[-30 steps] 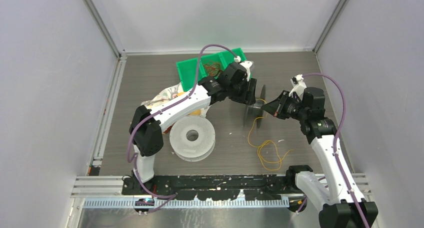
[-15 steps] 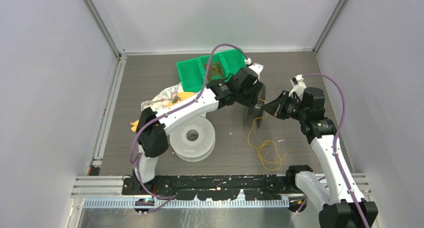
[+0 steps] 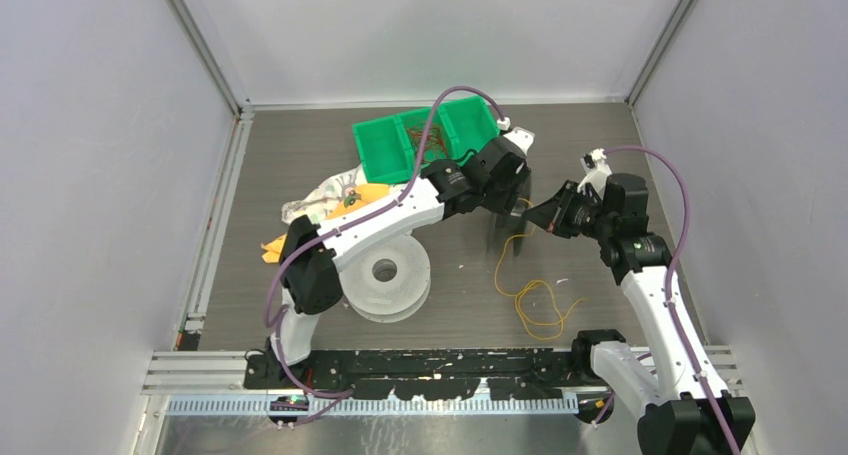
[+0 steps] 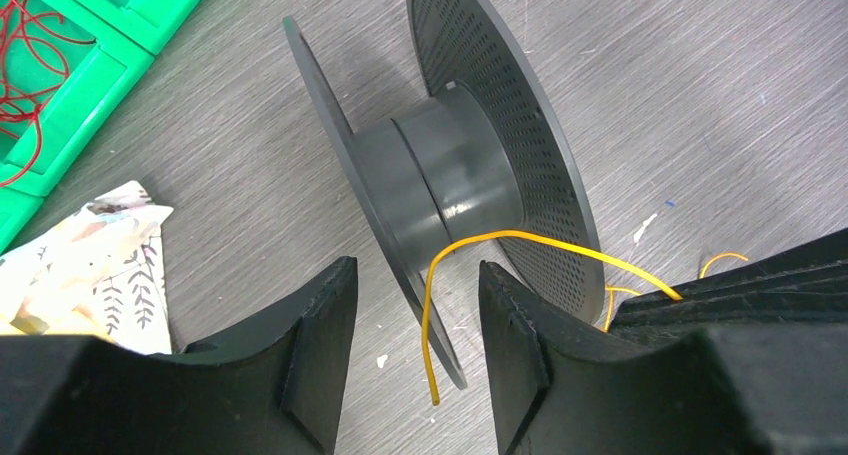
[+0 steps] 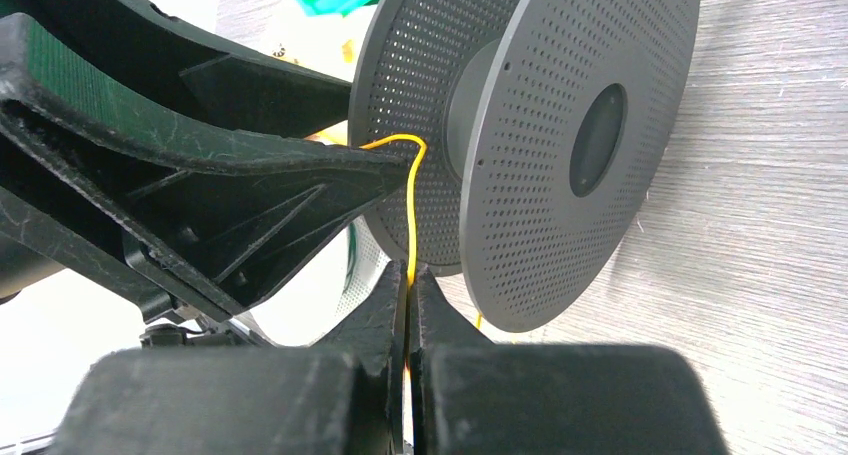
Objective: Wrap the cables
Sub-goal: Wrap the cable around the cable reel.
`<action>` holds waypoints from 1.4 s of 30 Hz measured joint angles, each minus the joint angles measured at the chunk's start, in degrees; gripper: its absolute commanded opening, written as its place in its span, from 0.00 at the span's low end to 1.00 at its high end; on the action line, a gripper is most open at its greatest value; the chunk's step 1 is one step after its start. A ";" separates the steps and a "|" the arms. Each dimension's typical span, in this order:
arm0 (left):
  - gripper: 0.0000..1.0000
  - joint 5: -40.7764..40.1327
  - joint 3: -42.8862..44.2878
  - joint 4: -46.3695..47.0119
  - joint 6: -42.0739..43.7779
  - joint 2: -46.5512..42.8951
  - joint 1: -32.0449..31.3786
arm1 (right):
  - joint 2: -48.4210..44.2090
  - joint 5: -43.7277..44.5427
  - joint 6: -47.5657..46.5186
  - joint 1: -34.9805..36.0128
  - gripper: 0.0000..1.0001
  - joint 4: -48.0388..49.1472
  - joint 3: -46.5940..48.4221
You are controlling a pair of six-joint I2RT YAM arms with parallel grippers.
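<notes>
A thin yellow cable (image 4: 520, 237) runs over the hub of a dark grey perforated spool (image 4: 440, 175) that stands on its rim on the table. The cable's free end (image 4: 433, 395) hangs between the fingers of my left gripper (image 4: 415, 275), which is open and touches neither cable nor spool. My right gripper (image 5: 410, 275) is shut on the yellow cable (image 5: 411, 205) just beside the spool (image 5: 560, 145). From above, the rest of the cable (image 3: 535, 310) lies in loose loops on the table in front of the spool (image 3: 497, 233). Both grippers (image 3: 512, 190) (image 3: 530, 215) meet at it.
A green bin (image 3: 375, 150) at the back holds reddish cables (image 3: 420, 135). A crumpled patterned bag (image 3: 325, 190) with orange pieces (image 3: 270, 247) lies to the left. A large pale spool (image 3: 385, 273) lies flat under the left arm.
My left gripper has turned a little but stayed over the dark spool, with its jaws slightly narrower. The right arm and its grip on the cable are unchanged.
</notes>
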 measured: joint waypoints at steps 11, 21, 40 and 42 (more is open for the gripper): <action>0.55 -0.13 0.26 -0.57 0.02 0.59 -0.02 | 0.83 0.44 -0.20 -0.11 0.00 -0.33 -0.44; 0.55 0.07 0.48 -0.72 0.00 0.79 -0.02 | 1.88 0.72 -0.31 -0.13 0.00 -0.70 -0.66; 0.64 1.73 -1.92 -2.05 0.24 -3.74 0.00 | 0.79 -2.82 4.07 -0.13 0.00 4.04 -0.02; 0.64 2.29 -1.92 -2.25 0.31 -3.80 0.00 | 1.01 -2.97 4.44 -0.13 0.00 4.76 0.44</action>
